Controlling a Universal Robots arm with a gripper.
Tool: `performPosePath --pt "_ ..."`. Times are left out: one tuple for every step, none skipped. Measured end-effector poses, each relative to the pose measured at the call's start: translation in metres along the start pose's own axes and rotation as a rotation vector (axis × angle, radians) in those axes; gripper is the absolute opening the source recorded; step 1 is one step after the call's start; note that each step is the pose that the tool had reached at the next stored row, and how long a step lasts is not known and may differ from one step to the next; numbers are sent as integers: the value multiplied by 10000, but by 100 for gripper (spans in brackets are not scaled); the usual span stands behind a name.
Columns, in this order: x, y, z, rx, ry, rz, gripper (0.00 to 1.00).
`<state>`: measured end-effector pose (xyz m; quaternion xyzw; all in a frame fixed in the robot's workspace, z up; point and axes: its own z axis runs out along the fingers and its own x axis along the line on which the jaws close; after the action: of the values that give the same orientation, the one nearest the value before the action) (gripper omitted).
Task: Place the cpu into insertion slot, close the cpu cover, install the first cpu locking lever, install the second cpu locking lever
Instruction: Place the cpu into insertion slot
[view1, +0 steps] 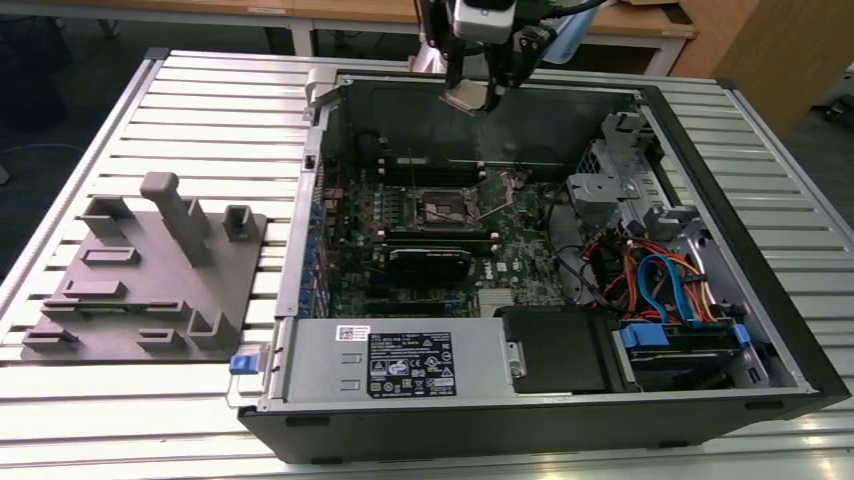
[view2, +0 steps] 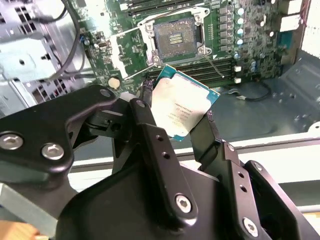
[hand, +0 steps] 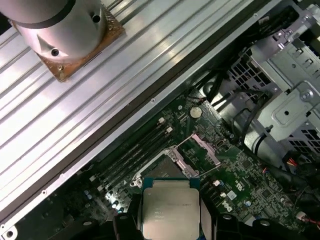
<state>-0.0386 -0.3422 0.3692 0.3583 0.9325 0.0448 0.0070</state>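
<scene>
The tool (view2: 176, 108) is clamped on the cpu (view2: 186, 100), well above the insertion slot (view2: 175, 39); skewed seating could damage it.

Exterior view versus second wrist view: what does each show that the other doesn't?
From the exterior view: the grey fixture block beside the computer case, on the exterior view's left, and blue cables inside. From the second wrist view: the hand with fingers clamping the cpu by opposite edges. In both: the insertion slot, contacts exposed.
</scene>
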Motion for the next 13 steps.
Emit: performPosePath --pt "0 0 0 -1 -4 48 54" --pt "0 0 0 -2 -5 53 54" --pt "0 0 0 -2 -5 55 54" --pt "0 0 0 -2 -5 56 54" --pt "0 0 0 -2 -5 58 54" --pt "0 0 0 -2 -5 62 54" --pt "0 0 1 -2 -5 62 54" --pt "0 0 1 -2 -5 61 54" --pt "0 0 0 -2 -5 62 54" --pt "0 0 0 -2 -5 61 54" --pt "0 0 0 -2 -5 62 54" --pt "0 0 0 -2 -5 62 54" --pt "0 0 0 -2 -5 62 54"
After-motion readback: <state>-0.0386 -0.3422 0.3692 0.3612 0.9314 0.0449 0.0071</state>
